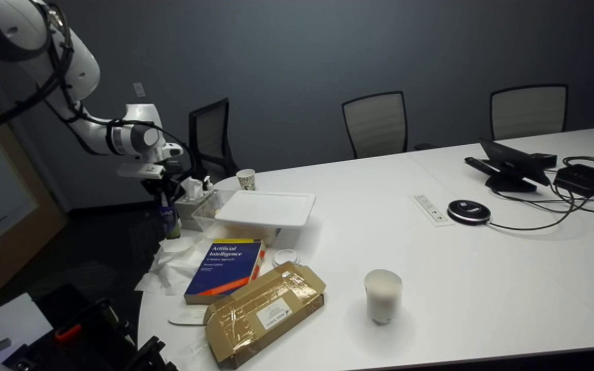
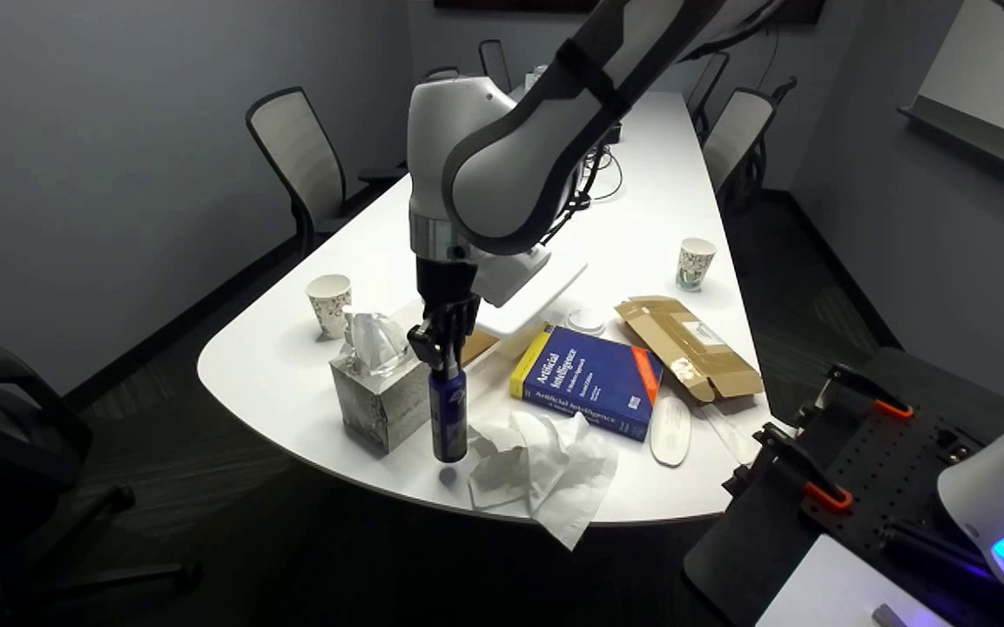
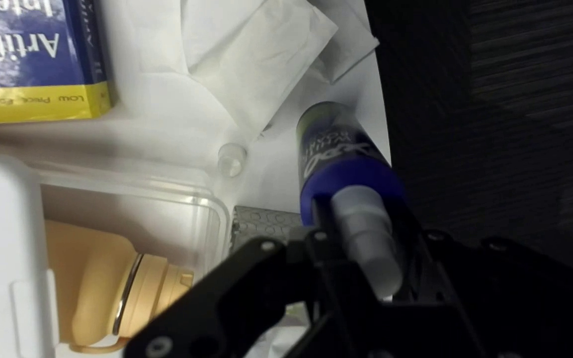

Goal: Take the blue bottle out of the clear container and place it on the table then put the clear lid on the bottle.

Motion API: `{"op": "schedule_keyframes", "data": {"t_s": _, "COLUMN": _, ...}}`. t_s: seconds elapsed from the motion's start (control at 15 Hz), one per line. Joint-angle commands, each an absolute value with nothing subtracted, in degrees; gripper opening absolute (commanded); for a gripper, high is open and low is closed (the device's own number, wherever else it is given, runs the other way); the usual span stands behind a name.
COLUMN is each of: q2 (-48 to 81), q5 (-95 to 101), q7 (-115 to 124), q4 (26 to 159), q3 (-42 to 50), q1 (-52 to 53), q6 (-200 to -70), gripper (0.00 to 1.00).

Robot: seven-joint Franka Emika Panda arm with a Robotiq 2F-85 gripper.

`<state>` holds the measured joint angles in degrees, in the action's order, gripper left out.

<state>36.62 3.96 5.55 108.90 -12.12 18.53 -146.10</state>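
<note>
The blue bottle (image 1: 169, 219) hangs upright from my gripper (image 2: 447, 359) near the table's rounded end; it also shows in an exterior view (image 2: 448, 422). A small shadow lies just apart under its base, so it looks slightly above the table (image 2: 293, 409). In the wrist view my gripper (image 3: 361, 223) is shut around the pale nozzle of the blue bottle (image 3: 333, 141). The small clear lid (image 3: 231, 160) lies on the table between bottle and clear container (image 3: 211, 199). I cannot make out the lid in the exterior views. The clear container (image 1: 206, 214) stands beside the tissue box.
A grey tissue box (image 2: 384, 405) stands close beside the bottle. A white tray-like cover (image 1: 266, 208) lies over the container, which holds a tan bottle (image 3: 97, 283). Crumpled paper (image 2: 545, 466), a blue book (image 2: 589, 379), a cardboard box (image 1: 266, 314) and paper cups (image 2: 330, 305) are around.
</note>
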Motion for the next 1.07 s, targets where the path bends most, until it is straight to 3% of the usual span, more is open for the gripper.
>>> {"op": "schedule_keyframes", "data": {"t_s": 0.0, "q2": 40.0, "q5": 5.2, "q7": 3.7, "q4": 105.0, "q3": -11.2, "q1": 19.7, "q6": -147.4, "gripper": 0.08}}
{"op": "schedule_keyframes", "data": {"t_s": 0.8, "q2": 46.9, "q5": 13.8, "q7": 4.1, "q4": 94.9, "q3": -5.9, "q1": 25.8, "q6": -145.4, "gripper": 0.08}}
{"op": "schedule_keyframes", "data": {"t_s": 0.87, "q2": 47.1, "q5": 14.0, "q7": 4.0, "q4": 94.5, "q3": -5.8, "q1": 25.9, "q6": -144.9, "gripper": 0.41}}
{"op": "schedule_keyframes", "data": {"t_s": 0.93, "q2": 47.1, "q5": 13.7, "q7": 3.4, "q4": 94.4, "q3": -6.3, "q1": 25.6, "q6": -144.6, "gripper": 0.56}}
{"op": "schedule_keyframes", "data": {"t_s": 1.0, "q2": 47.2, "q5": 13.3, "q7": 3.0, "q4": 94.4, "q3": -6.7, "q1": 25.3, "q6": -144.5, "gripper": 0.61}}
